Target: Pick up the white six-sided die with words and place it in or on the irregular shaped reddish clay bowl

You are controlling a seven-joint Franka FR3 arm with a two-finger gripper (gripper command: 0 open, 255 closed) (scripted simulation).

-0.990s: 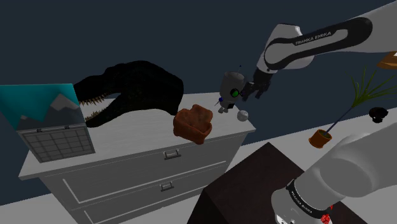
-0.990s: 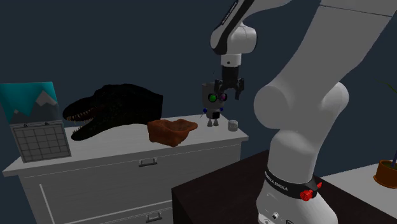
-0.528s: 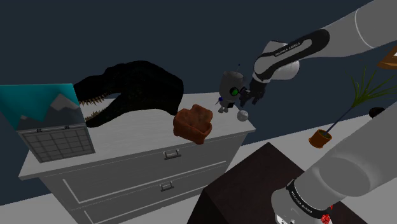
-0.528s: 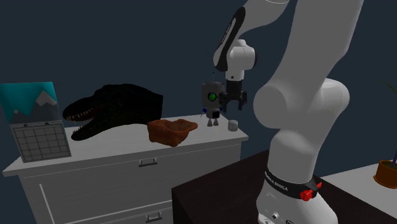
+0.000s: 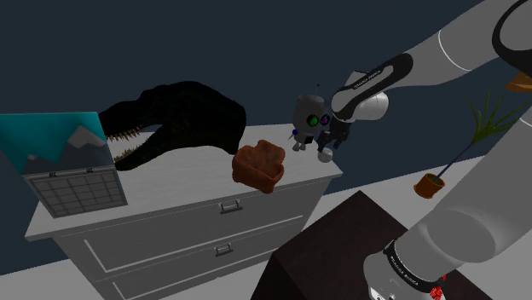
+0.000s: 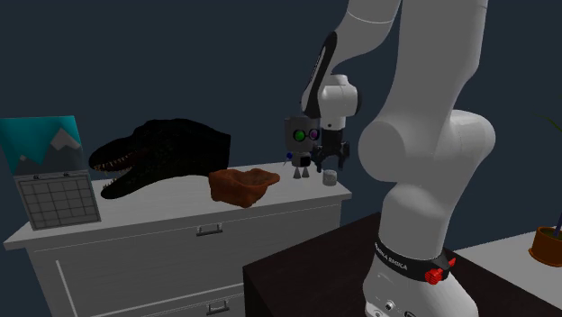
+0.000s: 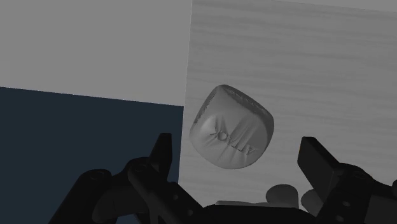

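White arm stretches up-left in the shoulder view, black gripper (image 5: 327,147) pointing down just above the grey die (image 5: 325,156) on the dresser (image 5: 187,183). Second exterior view: die apart from the reddish bowl (image 6: 241,185). Wrist view: fingers (image 7: 321,162) spread, die between them, not touched.

- The die (image 7: 232,135) comes up plain grey and matt, its faces puckered, with letters pressed into one.
- Dresser top (image 7: 305,63): grey, matt, with fine wood grain running across.
- Bowl (image 5: 258,164): reddish-brown, rough, lumpy, clay-like.
- Arm (image 6: 423,144): smooth white shell, soft sheen.
- Dinosaur head (image 5: 183,115): near-black, dull.
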